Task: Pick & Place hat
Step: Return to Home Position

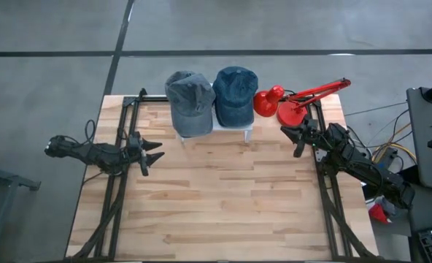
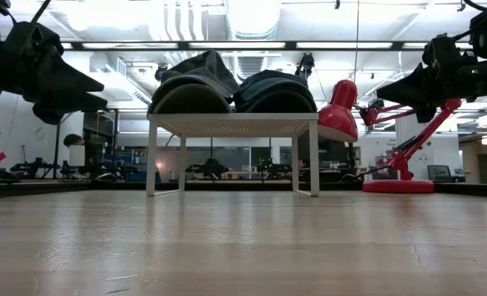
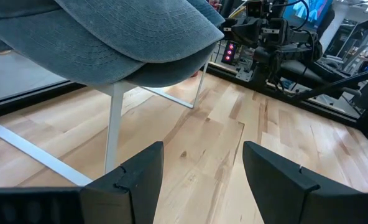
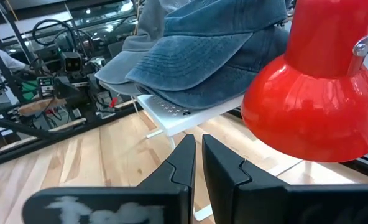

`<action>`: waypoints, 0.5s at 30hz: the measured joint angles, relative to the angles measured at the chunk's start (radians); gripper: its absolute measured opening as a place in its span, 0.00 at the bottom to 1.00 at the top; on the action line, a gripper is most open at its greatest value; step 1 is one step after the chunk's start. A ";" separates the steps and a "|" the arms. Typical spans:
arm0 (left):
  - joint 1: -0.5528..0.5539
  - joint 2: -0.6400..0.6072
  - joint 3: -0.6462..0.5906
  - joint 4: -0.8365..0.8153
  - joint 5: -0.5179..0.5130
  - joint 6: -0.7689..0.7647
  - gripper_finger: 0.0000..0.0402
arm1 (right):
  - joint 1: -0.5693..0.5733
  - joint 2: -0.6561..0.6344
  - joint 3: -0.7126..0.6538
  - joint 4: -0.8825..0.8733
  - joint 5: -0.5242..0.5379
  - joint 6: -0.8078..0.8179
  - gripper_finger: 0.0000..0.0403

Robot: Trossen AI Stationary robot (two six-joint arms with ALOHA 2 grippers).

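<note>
Clearance is looking tightest at two o'clock: the right pincer (image 4: 196, 147), pinched nearly closed on nothing, is sitting just beside the red lamp (image 1: 292, 112), and I am judging a careless swing could be tipping it. The left pincer (image 3: 202, 152) is waiting at nine o'clock, partly open, empty. Gray and blue caps (image 1: 189, 102) are resting on the shelf (image 2: 231, 124) at twelve o'clock.
</note>
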 joint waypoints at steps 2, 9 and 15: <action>0.000 0.000 0.000 0.000 0.000 0.000 0.55 | 0.000 0.000 0.000 0.000 0.000 0.000 0.07; 0.000 0.000 0.000 0.000 0.000 0.000 0.55 | 0.000 -0.007 0.000 0.002 0.000 0.000 0.07; 0.000 0.000 0.000 0.000 0.000 0.000 0.55 | 0.081 -0.084 0.000 -0.007 0.003 0.000 0.07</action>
